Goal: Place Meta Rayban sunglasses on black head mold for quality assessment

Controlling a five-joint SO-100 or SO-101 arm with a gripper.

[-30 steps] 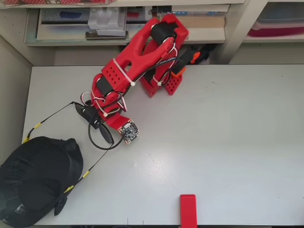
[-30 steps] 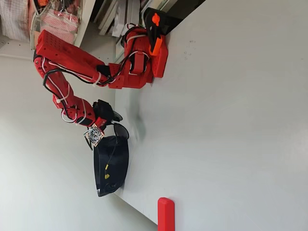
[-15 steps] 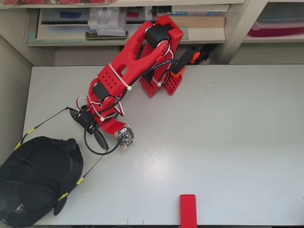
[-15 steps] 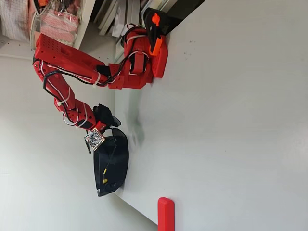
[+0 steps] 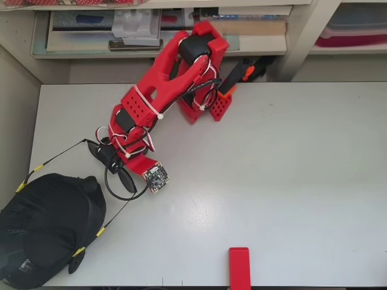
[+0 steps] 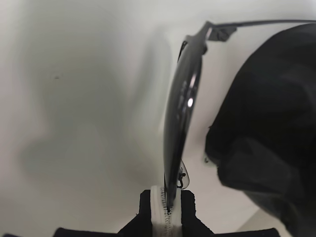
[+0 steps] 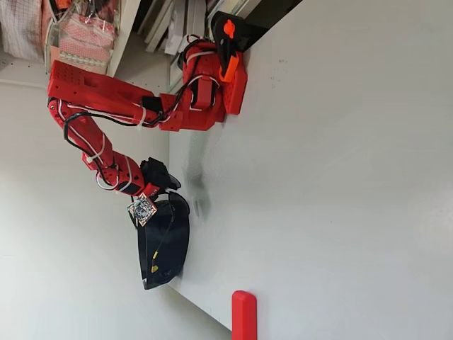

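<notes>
The head mold (image 5: 51, 226) sits at the lower-left corner of the white desk (image 5: 272, 181) in the overhead view, partly past the desk's edge; up and to the right of it stands the red arm (image 5: 160, 90), clamped at the desk's far edge below shelves (image 5: 163, 27) of stacked clutter; a red block (image 5: 239, 266) lies well to the right of the mold at the near edge; a loose black cable loop (image 5: 118, 181) hangs just right of the mold, beside a small circuit board (image 5: 156, 176); the sunglasses (image 5: 100, 151) are held just above the mold's upper right, their long arms with yellow tips (image 5: 78, 252) reaching down either side of the dome; in the wrist view the tool (image 6: 168, 212) is clamped on the lower edge of the dark lens (image 6: 180, 113), seen edge-on, with the mold (image 6: 266, 123) just to the right, a thin gap between.
</notes>
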